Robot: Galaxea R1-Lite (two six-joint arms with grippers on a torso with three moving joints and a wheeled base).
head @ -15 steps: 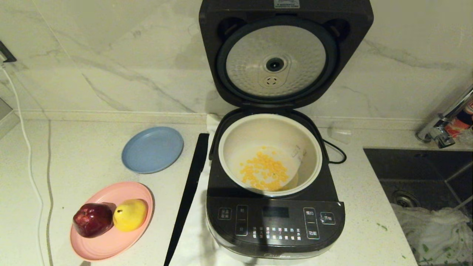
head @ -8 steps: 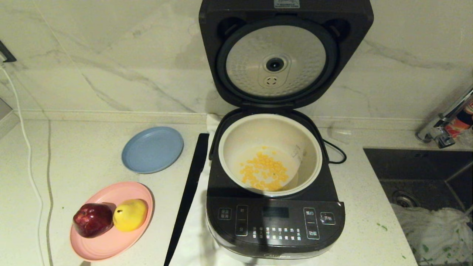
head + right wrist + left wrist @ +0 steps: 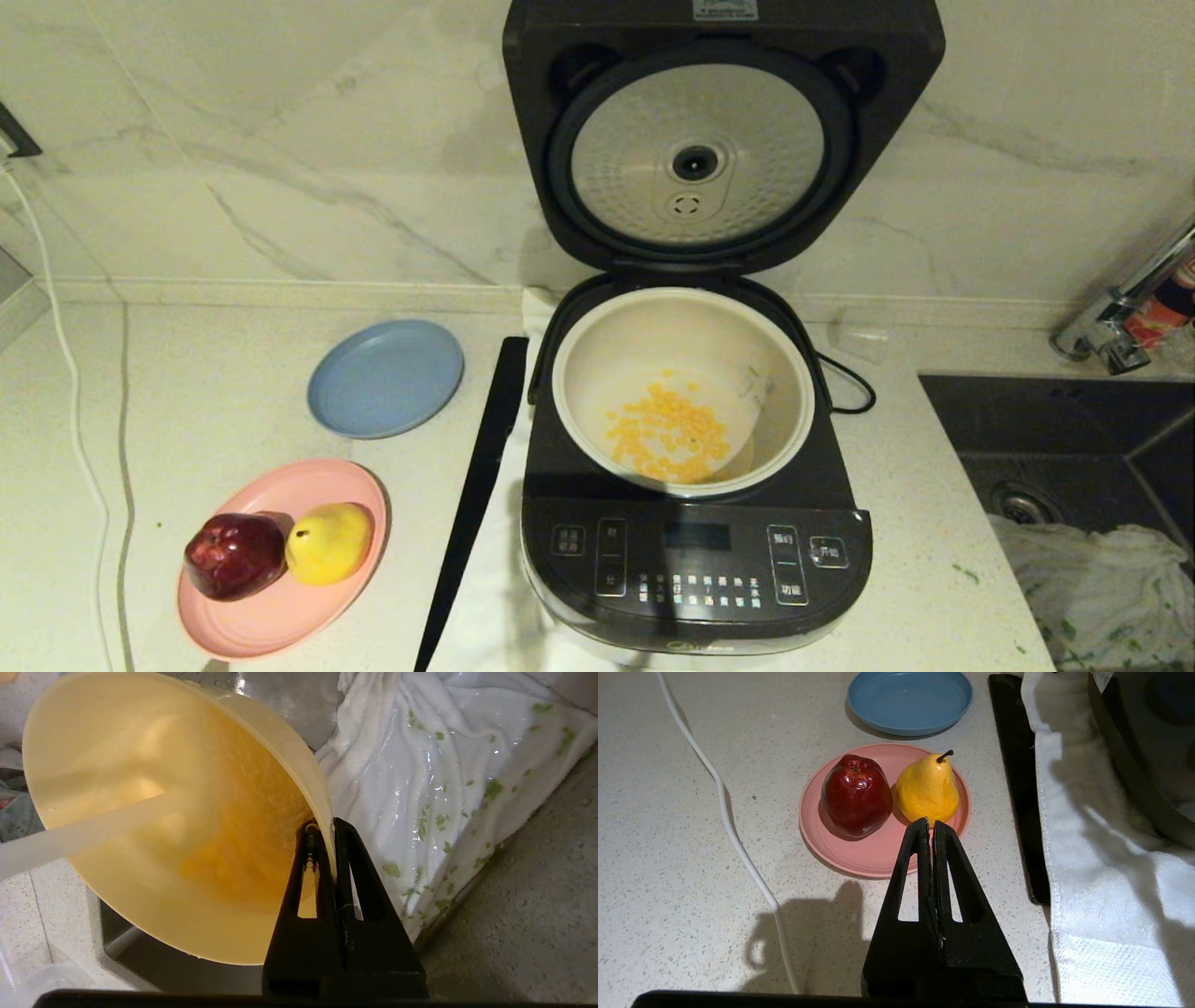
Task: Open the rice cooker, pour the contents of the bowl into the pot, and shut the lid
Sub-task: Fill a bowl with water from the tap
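The rice cooker (image 3: 695,560) stands in the middle of the counter with its lid (image 3: 709,140) swung up against the wall, silver underside showing. Yellow kernels (image 3: 667,434) lie on the bottom of the cream pot (image 3: 597,345). Neither arm shows in the head view. In the right wrist view my right gripper (image 3: 327,828) is shut on the rim of the pale yellow bowl (image 3: 154,812), which is open upward and has water running in over orange-yellow contents, over the sink by a wet white cloth (image 3: 430,765). My left gripper (image 3: 930,823) is shut on nothing, above the counter near the pink plate (image 3: 859,851).
The pink plate (image 3: 280,597) carries a red apple (image 3: 233,555) and a yellow pear (image 3: 329,541). A blue plate (image 3: 385,378) lies behind it. A black strip (image 3: 476,485) and a white towel (image 3: 1101,858) lie left of the cooker. The sink (image 3: 1064,439) and tap (image 3: 1120,317) are on the right.
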